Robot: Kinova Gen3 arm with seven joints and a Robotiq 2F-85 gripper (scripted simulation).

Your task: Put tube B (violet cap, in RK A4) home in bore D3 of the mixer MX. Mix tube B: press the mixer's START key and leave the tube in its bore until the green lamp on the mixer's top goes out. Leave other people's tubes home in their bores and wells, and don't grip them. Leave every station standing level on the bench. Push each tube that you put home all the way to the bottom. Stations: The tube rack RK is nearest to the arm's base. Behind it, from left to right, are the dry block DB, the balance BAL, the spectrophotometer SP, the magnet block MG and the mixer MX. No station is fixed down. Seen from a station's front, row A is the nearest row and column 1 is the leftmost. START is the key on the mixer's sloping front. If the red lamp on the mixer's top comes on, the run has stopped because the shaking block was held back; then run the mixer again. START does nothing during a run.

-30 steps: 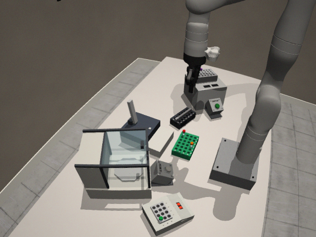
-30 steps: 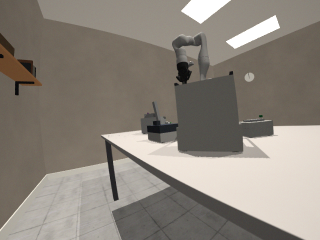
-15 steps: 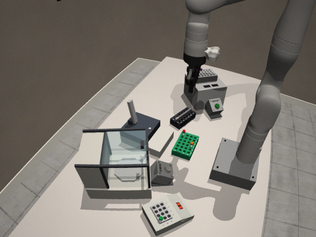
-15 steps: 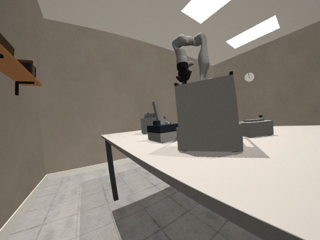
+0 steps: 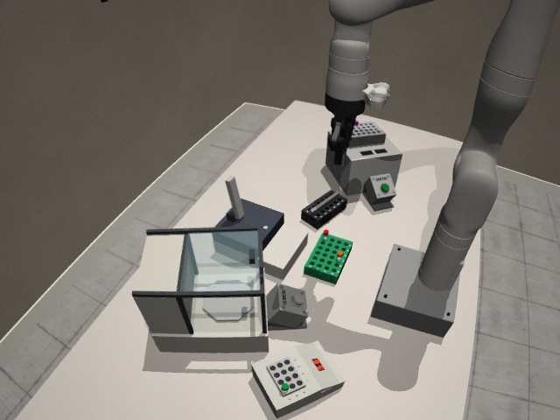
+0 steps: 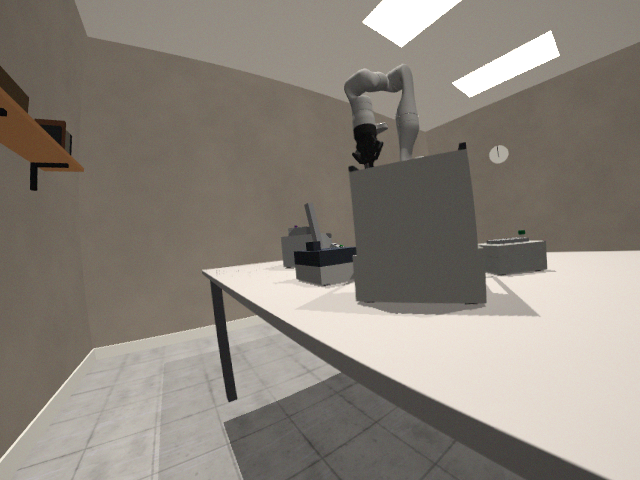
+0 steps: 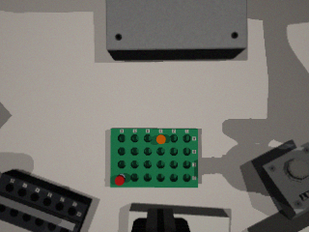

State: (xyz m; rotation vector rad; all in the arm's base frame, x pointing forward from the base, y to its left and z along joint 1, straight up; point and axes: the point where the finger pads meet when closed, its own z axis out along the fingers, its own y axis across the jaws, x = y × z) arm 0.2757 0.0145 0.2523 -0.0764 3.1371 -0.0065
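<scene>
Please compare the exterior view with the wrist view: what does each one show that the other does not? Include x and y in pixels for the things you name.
Only exterior: the wall clock (image 6: 498, 154), the violet cap (image 6: 295, 226) and the green cap (image 6: 521, 232).
Only wrist: the green rack (image 7: 154, 158) with the orange cap (image 7: 160, 139) and the red cap (image 7: 119, 180).
Both: the light bench top (image 6: 413, 351) (image 7: 58, 97) and part of the black gripper (image 6: 368, 164) (image 7: 160, 213).

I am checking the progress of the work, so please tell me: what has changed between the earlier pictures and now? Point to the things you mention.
Nothing visibly changed. The gripper (image 5: 338, 158) (image 7: 160, 211) stays above the bench, shut and empty; the violet-capped tube (image 5: 356, 122) (image 6: 295, 226) remains in the mixer (image 5: 374, 173) (image 6: 290, 252).
</scene>
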